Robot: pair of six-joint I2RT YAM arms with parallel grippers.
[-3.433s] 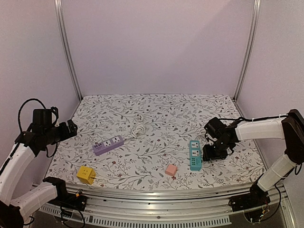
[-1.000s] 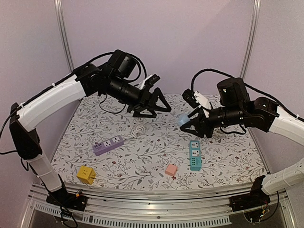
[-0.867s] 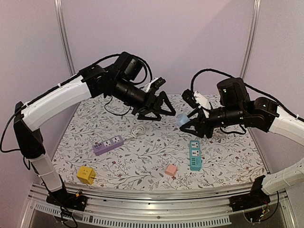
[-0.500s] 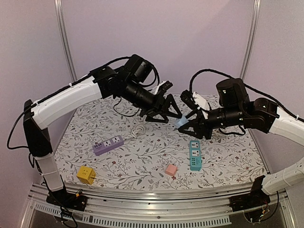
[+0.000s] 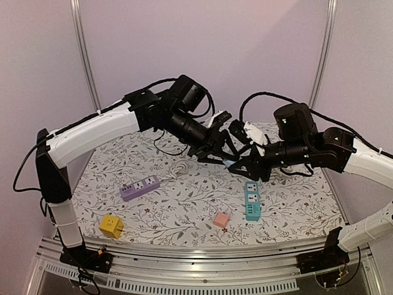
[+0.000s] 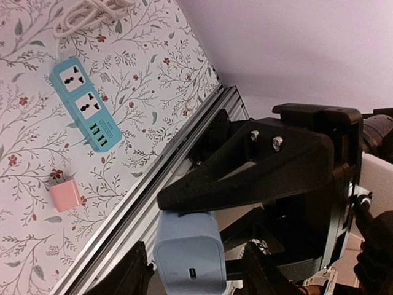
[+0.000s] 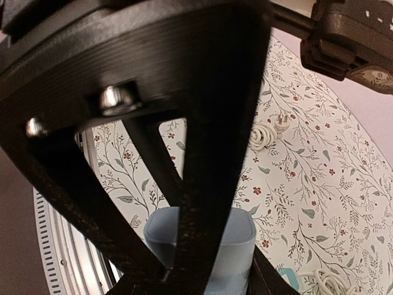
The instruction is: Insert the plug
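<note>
Likely handover step: right end effector pinching blue plug aloft over counter; left end effector spread, straddling it. Next probably calling for left closing squarely before right releasing.

Top view is no help: the blue block is just a sliver where the left pincer and right pincer meet, so who's actually gripping it is hard to call there. From the right wrist, a blurry black finger of the left pincer fills most of the frame and covers the block's middle, and the bottom edge chops off the rest. Left wrist cuts the block's bottom too, and that arm's own fingertips barely poke in, probably not touching it.
</note>
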